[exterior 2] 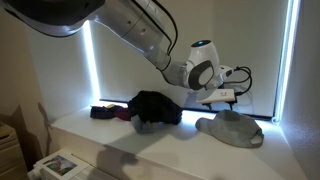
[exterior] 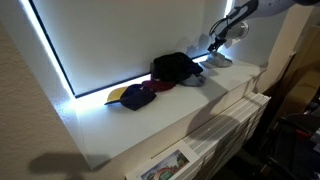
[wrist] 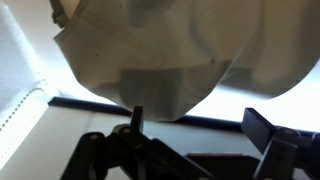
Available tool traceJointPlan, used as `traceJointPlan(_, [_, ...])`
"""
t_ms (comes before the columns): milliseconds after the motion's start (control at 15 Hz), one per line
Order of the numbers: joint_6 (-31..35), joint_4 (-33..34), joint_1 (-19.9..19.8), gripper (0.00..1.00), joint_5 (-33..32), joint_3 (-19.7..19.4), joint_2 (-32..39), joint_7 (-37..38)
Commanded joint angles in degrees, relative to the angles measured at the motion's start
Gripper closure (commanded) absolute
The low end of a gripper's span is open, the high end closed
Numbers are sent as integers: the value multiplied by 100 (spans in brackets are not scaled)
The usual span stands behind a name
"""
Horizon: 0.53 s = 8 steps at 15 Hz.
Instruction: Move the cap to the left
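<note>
The pale grey-white cap point(exterior 2: 232, 128) lies on the white ledge point(exterior 2: 150, 148) at one end of the row of caps. It also shows in an exterior view point(exterior: 220, 61) and fills the top of the wrist view point(wrist: 150, 60). My gripper point(exterior 2: 222, 98) hovers just above it, fingers pointing down, also seen in an exterior view point(exterior: 213, 45). In the wrist view the gripper point(wrist: 198, 125) is open and empty, with both fingers apart and short of the cap.
A large black cap bundle point(exterior 2: 155, 108) sits beside the pale cap, also visible in an exterior view point(exterior: 175, 68). A dark navy cap with a yellow brim point(exterior: 137, 95) lies beyond it. A pale blind with a glowing edge point(exterior: 60, 60) backs the ledge point(exterior: 150, 125).
</note>
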Motion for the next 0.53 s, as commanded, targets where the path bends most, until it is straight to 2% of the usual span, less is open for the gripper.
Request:
traceJointPlan(0, [-1085, 599, -608, 0, 147, 858, 378, -1177])
traceJointPlan(67, [-581, 169, -314, 0, 35, 479, 104, -592])
traceJointPlan(400, [-664, 226, -318, 0, 13, 482, 151, -604])
traceJointPlan(467, [-885, 337, -416, 0, 93, 642, 238, -750])
